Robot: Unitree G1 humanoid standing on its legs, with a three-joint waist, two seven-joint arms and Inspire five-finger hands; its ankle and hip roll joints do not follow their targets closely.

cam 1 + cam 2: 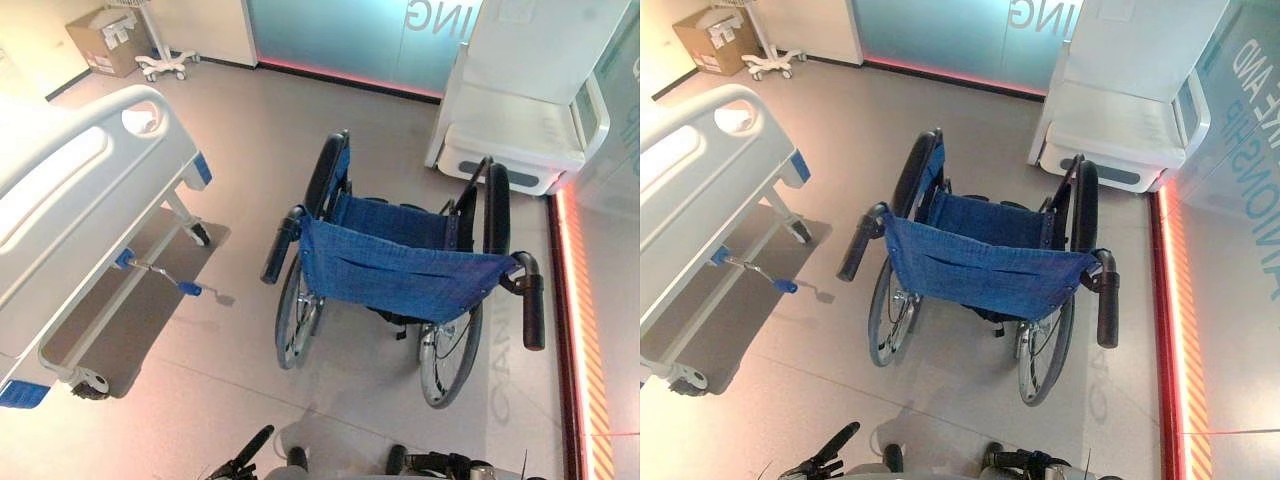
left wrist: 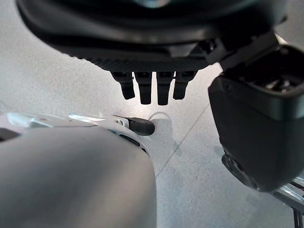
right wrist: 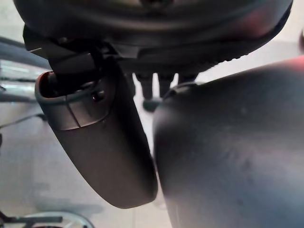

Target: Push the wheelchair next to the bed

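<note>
A wheelchair [image 1: 400,270] with a blue cloth back and seat stands mid-floor, its back toward me. Its two black push handles point my way, the left handle [image 1: 280,245] and the right handle [image 1: 533,310]. A white hospital bed [image 1: 90,190] with blue corner bumpers and castors lies to the left, a strip of bare floor between it and the wheelchair. My left hand [image 2: 152,88] hangs over the floor with straight fingers, holding nothing. My right hand [image 3: 95,142] hangs likewise, fingers relaxed and empty. Both hands are short of the handles.
A white padded unit [image 1: 520,130] stands behind the wheelchair at the back right. A lit red strip [image 1: 570,330] runs along the floor at the right wall. A cardboard box [image 1: 105,40] and a white wheeled stand base [image 1: 165,65] sit at the back left.
</note>
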